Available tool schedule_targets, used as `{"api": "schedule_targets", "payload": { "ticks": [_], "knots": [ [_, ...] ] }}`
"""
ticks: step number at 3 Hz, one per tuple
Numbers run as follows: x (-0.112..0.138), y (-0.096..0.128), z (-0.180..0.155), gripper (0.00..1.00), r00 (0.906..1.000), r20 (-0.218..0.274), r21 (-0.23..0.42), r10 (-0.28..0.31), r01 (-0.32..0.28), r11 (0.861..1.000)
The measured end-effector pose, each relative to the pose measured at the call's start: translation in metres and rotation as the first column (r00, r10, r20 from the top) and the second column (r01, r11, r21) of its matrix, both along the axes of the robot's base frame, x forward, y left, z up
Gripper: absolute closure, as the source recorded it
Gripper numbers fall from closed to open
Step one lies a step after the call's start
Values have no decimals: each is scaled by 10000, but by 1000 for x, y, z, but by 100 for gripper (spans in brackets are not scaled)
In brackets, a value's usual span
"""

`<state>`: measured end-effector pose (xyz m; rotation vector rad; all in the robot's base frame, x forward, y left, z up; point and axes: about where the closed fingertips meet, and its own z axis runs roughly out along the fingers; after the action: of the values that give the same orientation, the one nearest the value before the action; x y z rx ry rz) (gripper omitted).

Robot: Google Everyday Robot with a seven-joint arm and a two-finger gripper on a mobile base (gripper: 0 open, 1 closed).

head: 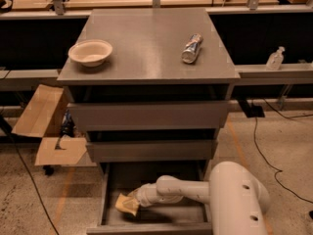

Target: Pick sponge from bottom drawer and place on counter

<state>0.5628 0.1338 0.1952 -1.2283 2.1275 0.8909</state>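
Observation:
The bottom drawer point(146, 227) is pulled open below two shut grey drawers. My arm reaches down into it from the right. The sponge point(127, 204) is a pale yellow shape low in the drawer's front left part. I can make out the sponge at the white gripper's tip. The counter point(146, 43) is the grey top of the cabinet.
A cream bowl point(90, 52) stands on the counter's left and a crushed can point(191, 48) lies on its right. An open cardboard box point(44, 126) sits on the floor left of the cabinet. A clear bottle point(275, 58) stands on the ledge at right. Cables lie on the floor at right.

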Motion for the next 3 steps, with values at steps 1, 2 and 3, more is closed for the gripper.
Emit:
{"api": "schedule_targets", "payload": {
  "ticks": [1,2,3],
  "knots": [
    [-10,-19,48,100,9966,-668,640,492,-450,9969],
    [-26,-44,102,100,9833,-1403,1301,1157,-976,9867],
    [-41,-84,163,100,9700,-1961,1631,1438,-1123,9802]
  ]
}}
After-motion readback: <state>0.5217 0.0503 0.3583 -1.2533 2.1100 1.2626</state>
